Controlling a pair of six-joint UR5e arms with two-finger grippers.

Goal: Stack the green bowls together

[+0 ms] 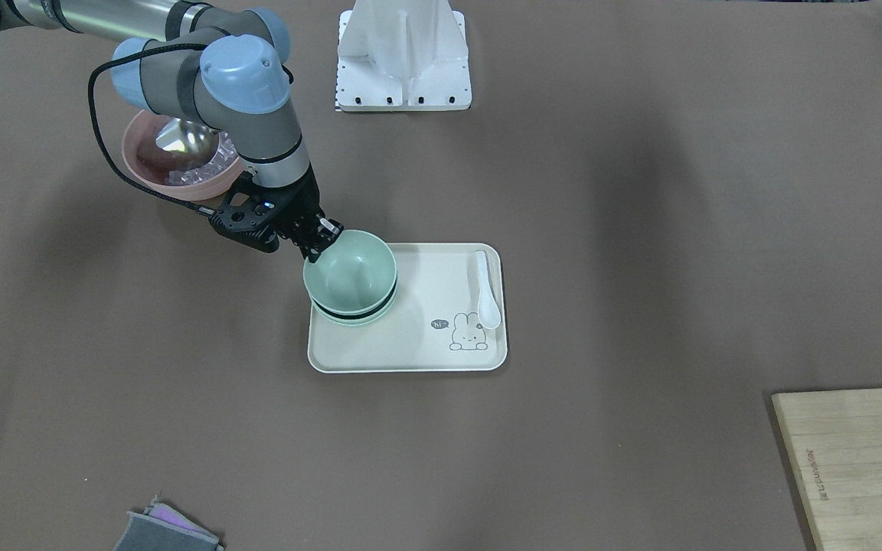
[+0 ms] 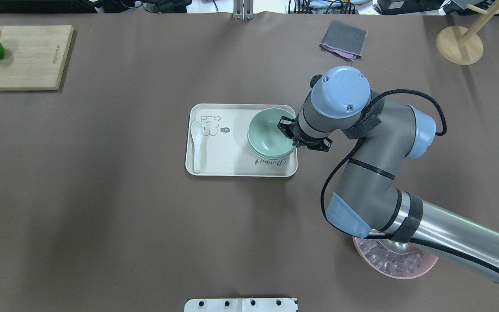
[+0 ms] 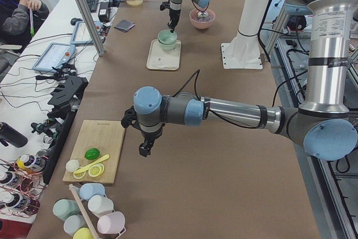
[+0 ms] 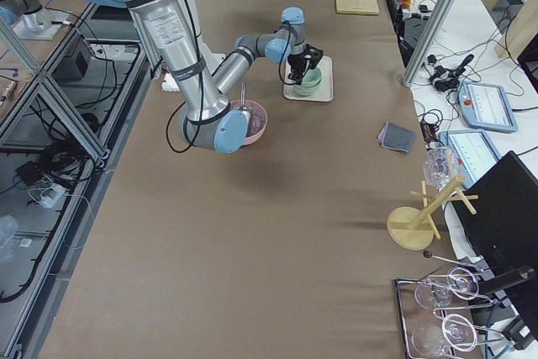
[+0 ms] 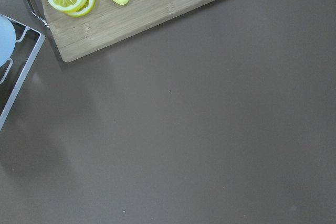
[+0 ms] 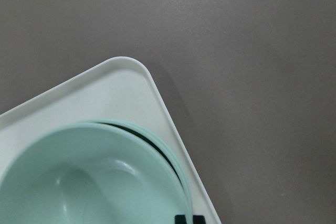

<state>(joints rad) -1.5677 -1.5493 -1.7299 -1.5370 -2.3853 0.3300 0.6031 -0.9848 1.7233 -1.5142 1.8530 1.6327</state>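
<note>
The top green bowl (image 1: 351, 268) sits tilted on the other green bowls (image 1: 354, 316), stacked at one end of the cream tray (image 1: 410, 353). My right gripper (image 1: 323, 234) is shut on the top bowl's rim on the side toward the pink bowl. In the overhead view the gripper (image 2: 287, 130) is at the right rim of the top bowl (image 2: 268, 131). The right wrist view shows the bowl (image 6: 94, 177) over a lower rim (image 6: 167, 148). My left gripper (image 3: 144, 150) hangs over bare table near the cutting board, far from the bowls; I cannot tell whether it is open or shut.
A white spoon (image 1: 486, 291) lies on the tray's other end. A pink bowl with a metal scoop (image 1: 181, 161) sits under my right arm. A cutting board with fruit (image 2: 22, 56), a grey cloth (image 2: 344, 40) and a wooden stand (image 2: 459, 43) lie at the table's far edge.
</note>
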